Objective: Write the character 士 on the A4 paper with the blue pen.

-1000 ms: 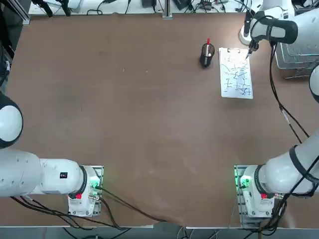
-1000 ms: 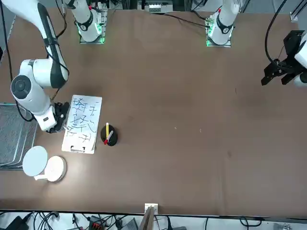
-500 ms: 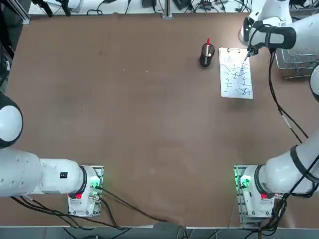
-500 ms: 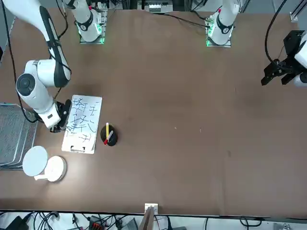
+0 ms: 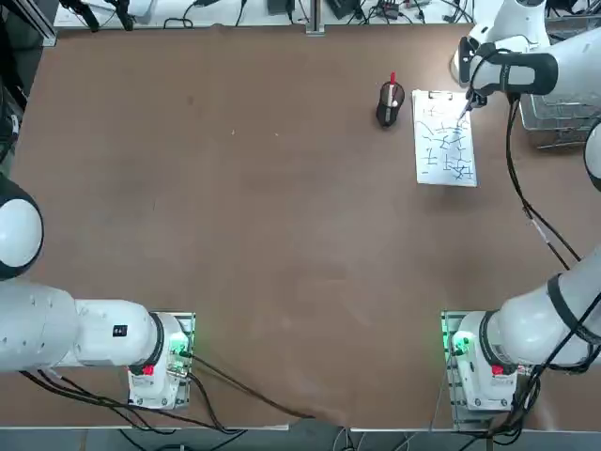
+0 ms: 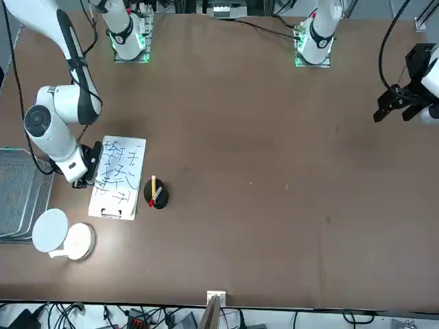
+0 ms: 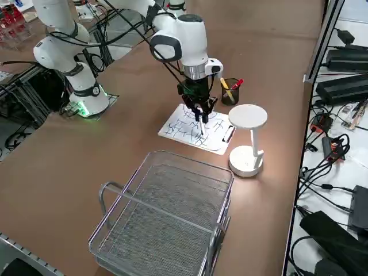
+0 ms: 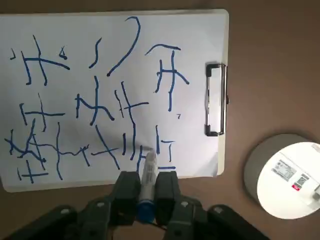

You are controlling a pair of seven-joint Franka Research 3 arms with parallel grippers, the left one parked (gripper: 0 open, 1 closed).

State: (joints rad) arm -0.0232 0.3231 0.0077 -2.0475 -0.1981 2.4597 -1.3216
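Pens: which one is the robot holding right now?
The one with the blue end, pinched in the right gripper. The red and yellow ones stand in the cup.

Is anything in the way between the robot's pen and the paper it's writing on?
Nothing visible is. The right gripper holds the pen, its tip over the paper; the clip sits off to one side.

Blue character strokes on paper (image 8: 190, 42)
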